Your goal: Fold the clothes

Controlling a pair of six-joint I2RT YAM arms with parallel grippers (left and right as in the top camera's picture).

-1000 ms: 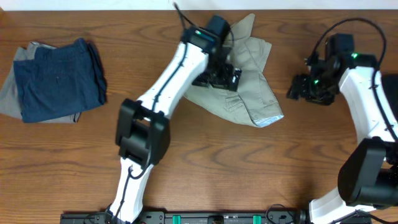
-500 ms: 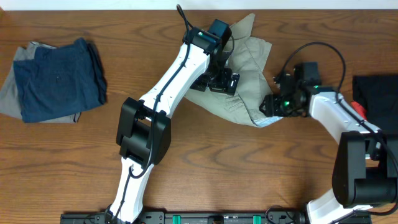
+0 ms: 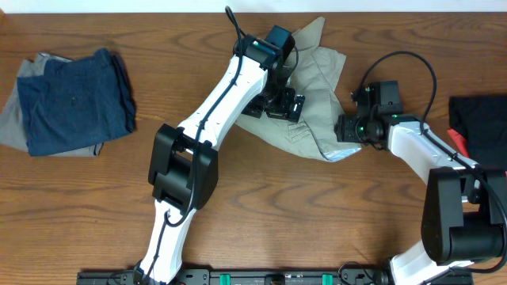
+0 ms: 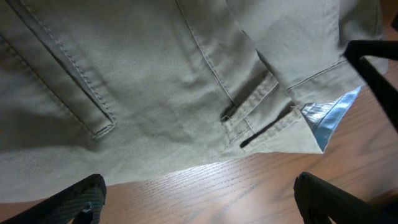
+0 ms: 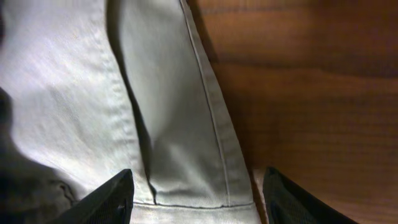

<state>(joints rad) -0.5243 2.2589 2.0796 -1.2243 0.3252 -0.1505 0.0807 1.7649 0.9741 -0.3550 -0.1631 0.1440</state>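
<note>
Matt cloth trousers (image 3: pixel 321 75), smooth wooden table (image 3: pixel 79 206)

Khaki trousers (image 3: pixel 321 87): you see them crumpled at the far middle of the table (image 3: pixel 261 214).
Left gripper (image 3: pixel 283 101): yours sits over the trousers' left part, its arm reaching from the near edge.
Right gripper (image 3: pixel 347 128): at the trousers' right edge, by the pale-lined corner.
Navy garment (image 3: pixel 75 99): folded on the grey garment (image 3: pixel 9 123), far left, well apart.
Black cloth (image 3: pixel 479 119): at your right edge.

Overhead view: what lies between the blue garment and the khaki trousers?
Bare table, crossed only by the left arm; the overhead view shows nothing else between blue garment and trousers.
</note>
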